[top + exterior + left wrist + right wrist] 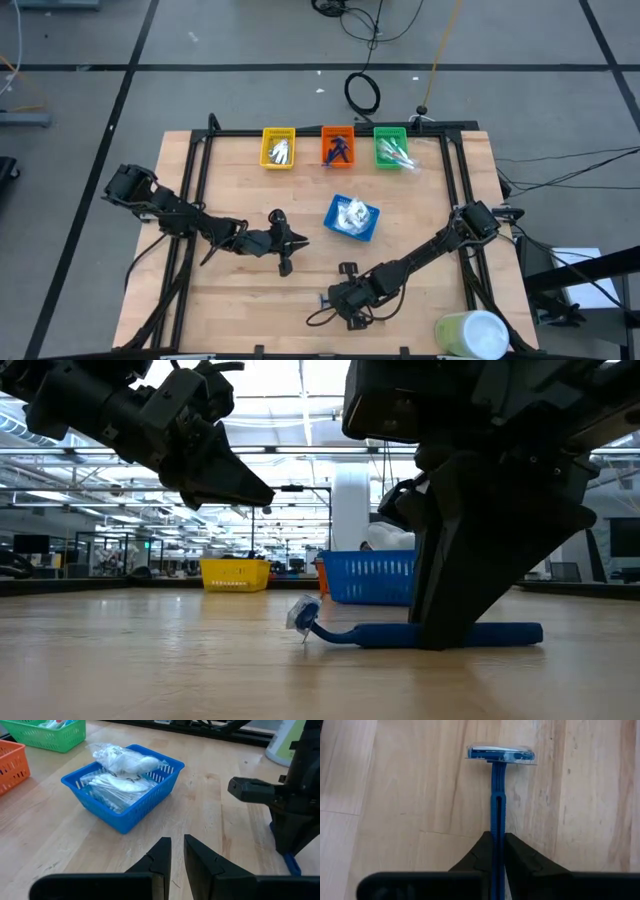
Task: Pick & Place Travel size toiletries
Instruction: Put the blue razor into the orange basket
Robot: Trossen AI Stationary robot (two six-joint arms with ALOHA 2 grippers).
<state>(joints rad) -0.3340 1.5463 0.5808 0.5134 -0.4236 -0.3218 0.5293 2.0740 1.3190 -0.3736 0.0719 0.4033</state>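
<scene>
Right wrist view: the slim dark blue plastic razor (498, 795) lies flat on the pale wooden desk (410, 795), its clear-capped head pointing away from the right gripper (498, 851), whose two dark fingers are closed tight on the handle partway down its length.
Razor place: near edge of the desk, right of centre, well apart from the four baskets; in the low view the blue handle (440, 633) rests on the wood with the head tipped up at its left end.
Handling: looks very light and stiff, a thin moulded stick; the smooth narrow handle could twist or slip between the pads, and the head end is the part to avoid.
Where to hold: mid-handle, across the narrow sides, as the grip sits now; that should keep it balanced when lifted.
Likely target: the orange slatted plastic basket (337, 147) at the far side already holds a dark blue item, so it seems the fitting one.
Left gripper (177, 857): hovers left of centre, empty, fingers nearly together with a thin gap, facing the blue plastic basket of clear-wrapped white packets (125, 785).
Other baskets: yellow basket (278, 147) and green basket (391, 147) flank the orange one.
</scene>
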